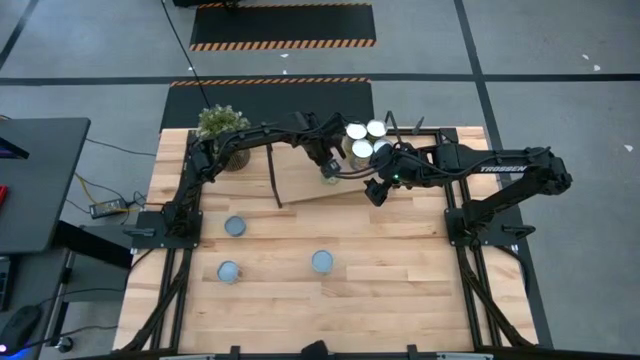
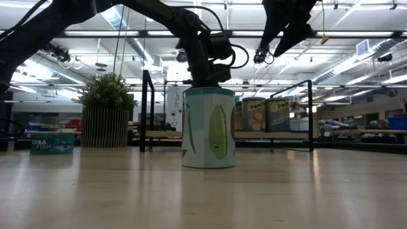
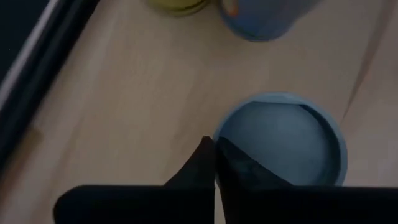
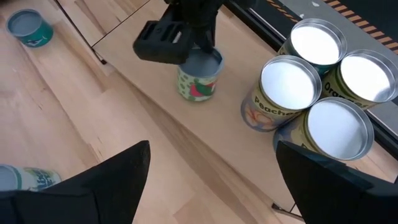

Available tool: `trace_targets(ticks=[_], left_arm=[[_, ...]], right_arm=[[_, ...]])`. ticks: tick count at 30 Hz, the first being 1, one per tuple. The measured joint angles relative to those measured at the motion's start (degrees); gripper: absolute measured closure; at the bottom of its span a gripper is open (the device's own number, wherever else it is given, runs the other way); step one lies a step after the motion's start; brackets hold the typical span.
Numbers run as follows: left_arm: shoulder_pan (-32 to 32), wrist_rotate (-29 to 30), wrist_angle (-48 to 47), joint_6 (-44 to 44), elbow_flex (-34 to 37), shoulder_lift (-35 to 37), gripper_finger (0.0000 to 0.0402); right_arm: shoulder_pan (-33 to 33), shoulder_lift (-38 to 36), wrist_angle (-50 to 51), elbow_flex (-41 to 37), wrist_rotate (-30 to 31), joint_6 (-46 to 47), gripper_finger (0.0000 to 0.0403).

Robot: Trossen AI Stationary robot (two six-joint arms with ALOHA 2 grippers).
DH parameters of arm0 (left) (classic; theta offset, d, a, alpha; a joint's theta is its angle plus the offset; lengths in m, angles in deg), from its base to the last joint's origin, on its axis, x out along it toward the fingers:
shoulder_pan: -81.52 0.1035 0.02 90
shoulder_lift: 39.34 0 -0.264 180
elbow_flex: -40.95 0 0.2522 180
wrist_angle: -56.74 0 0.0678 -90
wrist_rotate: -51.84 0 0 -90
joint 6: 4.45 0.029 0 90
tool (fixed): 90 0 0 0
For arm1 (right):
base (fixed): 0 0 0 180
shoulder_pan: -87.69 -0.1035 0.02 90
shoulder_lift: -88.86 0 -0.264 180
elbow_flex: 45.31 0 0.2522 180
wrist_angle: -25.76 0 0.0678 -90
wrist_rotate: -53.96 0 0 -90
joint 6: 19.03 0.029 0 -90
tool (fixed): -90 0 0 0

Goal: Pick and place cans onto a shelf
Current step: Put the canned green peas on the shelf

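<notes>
A small can with a bluish-grey top (image 4: 199,73) stands upright on the tilted plywood shelf (image 4: 155,106). It also shows in the high view (image 1: 330,174) and the left wrist view (image 3: 283,143). My left gripper (image 4: 202,48) is shut, and its tips point down at the can's top rim (image 3: 217,134). Several cans with bright silvery-white tops (image 4: 289,81) stand grouped on the shelf's far right part (image 1: 365,140). My right gripper (image 4: 211,186) is open and empty. It hovers above the shelf's near edge, right of the lone can (image 1: 378,190). My left gripper's shut fingertips (image 3: 208,152) come from above, pointing down, at the rim of the can's top. The fingers themselves cover the spot, so I cannot tell whether they touch it. The can stands upright on the shelf board.
Three more cans stand on the tabletop (image 1: 235,227), (image 1: 228,271), (image 1: 322,261). The last shows close up in the low view (image 2: 208,127). A potted plant (image 1: 222,128) stands at the far left, beside the shelf's black rod frame (image 1: 275,180).
</notes>
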Motion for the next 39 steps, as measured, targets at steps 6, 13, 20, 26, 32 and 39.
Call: trace_targets(ticks=[6, 13, 20, 26, 32, 39], left_arm=[[-1.38, 0.12, 4.44, 23.96, 0.15, -0.17, 0.0393], [-4.3, 0.61, 8.74, 49.69, 0.2, -0.26, 0.0391], [-6.51, 3.89, 11.05, 58.09, 0.2, -0.26, 0.0381], [-6.72, 5.72, 11.25, 56.7, 0.2, -0.26, 0.0309], [-6.74, 7.05, 11.44, 54.47, 0.17, -0.21, 0.0235], [-6.74, 6.81, 11.26, 45.32, 0.11, 3.27, 0.0215]], right_arm=[[0.0, 0.0, 0.0, 0.0, 0.01, 0.37, 0.0047], [0.0, 0.0, 0.0, 0.0, 0.04, 1.06, 0.0047], [0.0, 0.0, 0.0, 0.01, 0.07, 1.08, 0.0047], [0.0, 0.0, -0.11, 0.0, 0.09, 1.11, 0.0047], [0.0, 0.0, -0.55, 0.0, 0.11, 1.13, 0.0047], [0.0, 0.0, -0.55, 0.02, 0.26, 1.04, 0.0047]])
